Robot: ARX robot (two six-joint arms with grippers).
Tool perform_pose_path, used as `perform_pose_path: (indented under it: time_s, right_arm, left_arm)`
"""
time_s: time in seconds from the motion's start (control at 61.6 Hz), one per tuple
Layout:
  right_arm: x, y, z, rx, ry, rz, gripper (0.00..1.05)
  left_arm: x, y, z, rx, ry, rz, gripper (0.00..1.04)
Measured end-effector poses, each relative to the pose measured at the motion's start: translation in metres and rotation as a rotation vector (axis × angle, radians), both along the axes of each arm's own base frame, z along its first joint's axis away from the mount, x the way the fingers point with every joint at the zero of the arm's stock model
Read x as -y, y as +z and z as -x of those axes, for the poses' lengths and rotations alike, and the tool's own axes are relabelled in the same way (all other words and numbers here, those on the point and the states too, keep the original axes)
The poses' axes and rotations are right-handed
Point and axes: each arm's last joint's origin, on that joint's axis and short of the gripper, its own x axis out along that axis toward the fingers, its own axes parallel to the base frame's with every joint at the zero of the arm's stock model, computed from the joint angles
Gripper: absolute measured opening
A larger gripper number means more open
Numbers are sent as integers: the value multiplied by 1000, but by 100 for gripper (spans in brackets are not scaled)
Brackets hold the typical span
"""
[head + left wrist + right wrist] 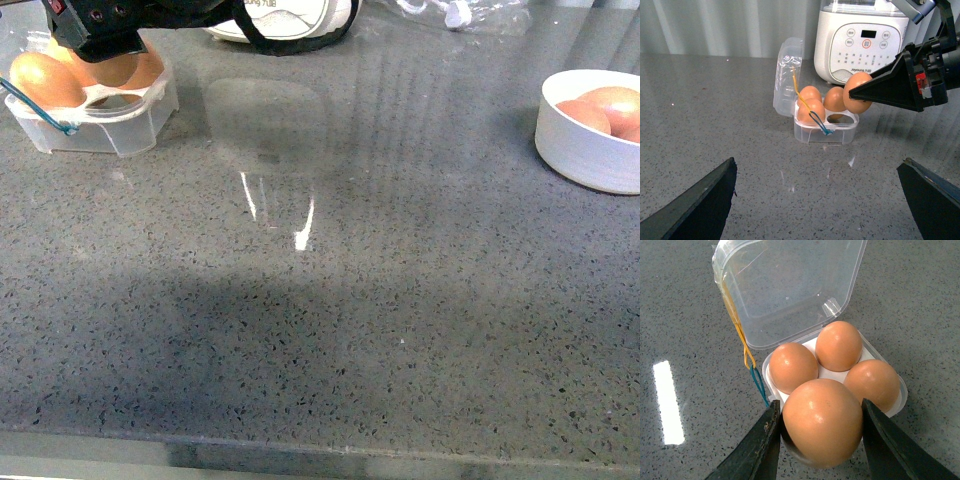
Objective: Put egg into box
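Note:
The box (890,407) is a clear four-cup case with its lid (790,290) open and blue and yellow bands hanging at one side. Three eggs (792,366) sit in it. My right gripper (821,440) is shut on the egg (822,422) and holds it just above the corner of the box where the one empty cup (838,119) is. The left wrist view shows the egg (858,93) between black fingers (890,90), a little above the box (825,132). My left gripper (822,200) is open and empty, low over the counter in front of the box. In the front view the box (110,135) is at the far left.
A big cream-white appliance (860,40) stands right behind the box. A round white bowl (590,150) with more eggs sits at the far right of the grey speckled counter (330,330). My right arm (95,30) hangs over the box.

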Motion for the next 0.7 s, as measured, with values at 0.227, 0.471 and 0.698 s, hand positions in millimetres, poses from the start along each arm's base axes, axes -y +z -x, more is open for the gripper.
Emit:
perform_pose_path:
  time_s: [0.227, 0.471, 0.698]
  right_arm:
    - [-6, -3, -3, 8, -9, 6, 39]
    - [-7, -5, -3, 7, -10, 9, 59]
    - [-6, -5, -3, 7, -11, 8, 93]
  left_arm:
    - [0, 0, 0, 0, 0, 0, 98]
    - [0, 0, 0, 0, 0, 0, 98]
    - [0, 0, 0, 0, 0, 0, 98]
